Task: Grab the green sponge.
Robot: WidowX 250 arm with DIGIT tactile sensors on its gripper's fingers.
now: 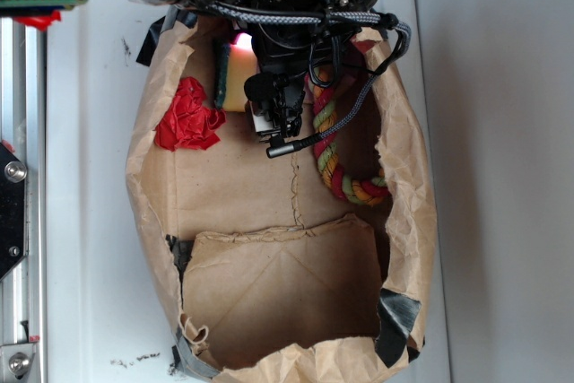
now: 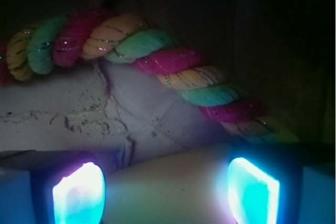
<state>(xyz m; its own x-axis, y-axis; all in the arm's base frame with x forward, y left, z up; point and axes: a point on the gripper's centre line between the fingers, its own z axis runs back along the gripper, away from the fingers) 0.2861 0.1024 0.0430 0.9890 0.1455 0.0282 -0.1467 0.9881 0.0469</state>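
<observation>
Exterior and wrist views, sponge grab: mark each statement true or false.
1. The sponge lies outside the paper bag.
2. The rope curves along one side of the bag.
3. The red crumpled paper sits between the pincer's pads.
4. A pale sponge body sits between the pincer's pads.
1. False: the green sponge lies inside the paper bag.
2. True: the rope follows the bag's wall.
3. False: the red crumpled paper lies apart from the pincer.
4. True, in the wrist view.

Paper bag [image 1: 269,195]: brown kraft, matt, creased. Green sponge [image 1: 235,78]: yellow foam, dark scouring layer. Rope [image 2: 157,59]: twisted fibre, faint glitter. Red ball [image 1: 188,116]: crumpled paper-like. Frame [image 1: 16,177]: bare metal.
</observation>
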